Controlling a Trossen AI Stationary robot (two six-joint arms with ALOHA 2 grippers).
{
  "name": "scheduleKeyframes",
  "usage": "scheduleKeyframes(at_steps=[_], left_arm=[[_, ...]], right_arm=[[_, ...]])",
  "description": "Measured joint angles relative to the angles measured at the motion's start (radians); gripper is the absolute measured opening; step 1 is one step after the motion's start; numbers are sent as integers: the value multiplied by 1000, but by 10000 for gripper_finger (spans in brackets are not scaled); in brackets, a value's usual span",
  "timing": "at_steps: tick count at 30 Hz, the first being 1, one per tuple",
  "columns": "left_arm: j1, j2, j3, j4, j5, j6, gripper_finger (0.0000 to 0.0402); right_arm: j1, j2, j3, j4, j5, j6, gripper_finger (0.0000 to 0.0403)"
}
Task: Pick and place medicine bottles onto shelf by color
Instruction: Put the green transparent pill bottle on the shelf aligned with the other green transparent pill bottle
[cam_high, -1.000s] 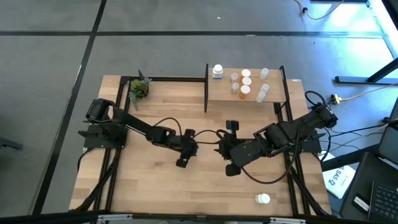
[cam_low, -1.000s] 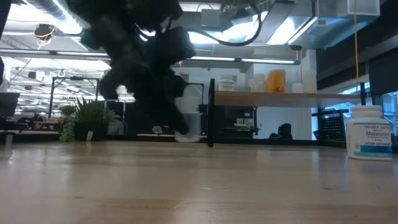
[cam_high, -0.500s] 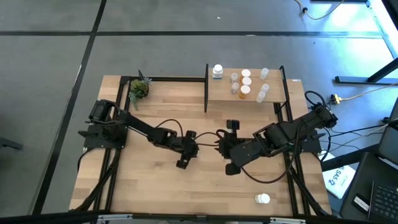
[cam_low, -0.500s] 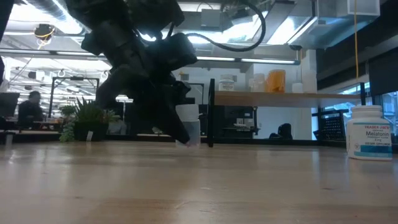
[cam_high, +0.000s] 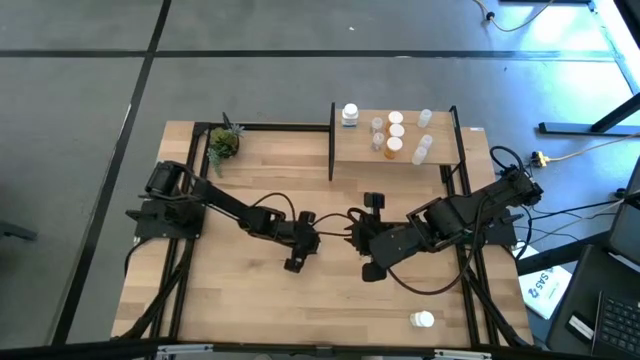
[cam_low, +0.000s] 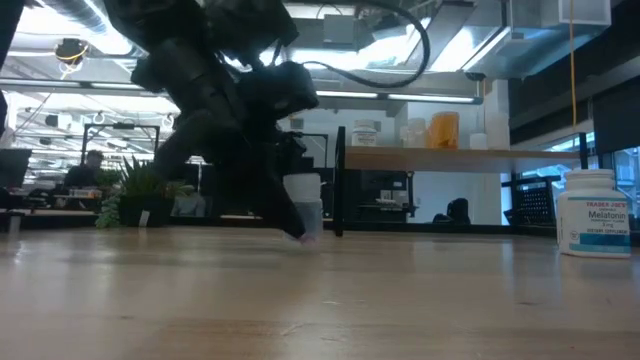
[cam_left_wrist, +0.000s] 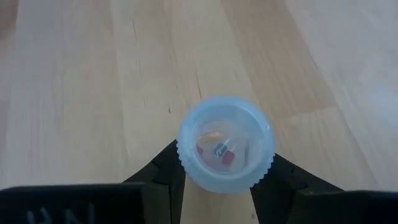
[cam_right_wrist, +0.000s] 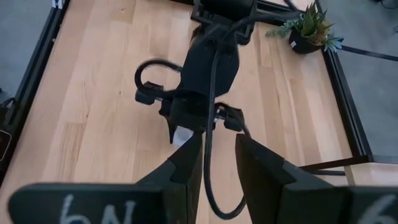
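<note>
My left gripper (cam_high: 318, 236) is shut on a small clear medicine bottle (cam_left_wrist: 225, 143) with a clear ribbed cap and red pills inside. It holds the bottle low over the middle of the tabletop, where the low view shows the bottle (cam_low: 303, 208) too. My right gripper (cam_right_wrist: 219, 144) hangs high over the table just to the right of it. It is open and nothing is between its fingers. The shelf (cam_high: 440, 160) stands at the far right and carries white, clear and orange bottles. One more white bottle (cam_high: 423, 319) stands on its base near the front right. My left gripper pinches the clear bottle between its two fingers (cam_left_wrist: 163, 169), one on each side, just under the cap's rim (cam_left_wrist: 185, 167). The cap hides the exact spot. The fingers slant down from the table's left. The bottle stands nearly upright, its base (cam_low: 306, 236) at the tabletop; whether it touches, I cannot tell.
A small green potted plant (cam_high: 223, 143) sits at the far left corner. Black posts (cam_high: 331, 140) flank the shelf, and black frame rails run along the table's edges. Bare wood lies in front of both arms. The white bottle (cam_low: 593, 213) looms at the right of the low view.
My left gripper has come down a little toward the tabletop, still shut on the clear bottle, whose base now sits lower against the wood. My right gripper has kept still.
</note>
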Motion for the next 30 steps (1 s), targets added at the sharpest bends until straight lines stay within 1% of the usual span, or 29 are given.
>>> scheduleKeyframes(at_steps=[7,10,12,22,26,30], left_arm=[[7,13,1,-11,17,-47,124],[16,14,1,-11,35,-56,132],[21,14,1,-12,42,-61,144],[25,17,-2,-14,39,-63,232],[25,-5,-2,-20,32,-64,259],[25,-54,-2,-61,-6,-64,278]], right_arm=[[0,0,0,6,0,0,99],[0,0,0,6,-2,-1,99],[0,0,0,7,-3,-1,99],[0,0,0,7,-3,-1,99],[0,0,0,7,-8,-1,99],[0,0,0,8,-8,-1,99]])
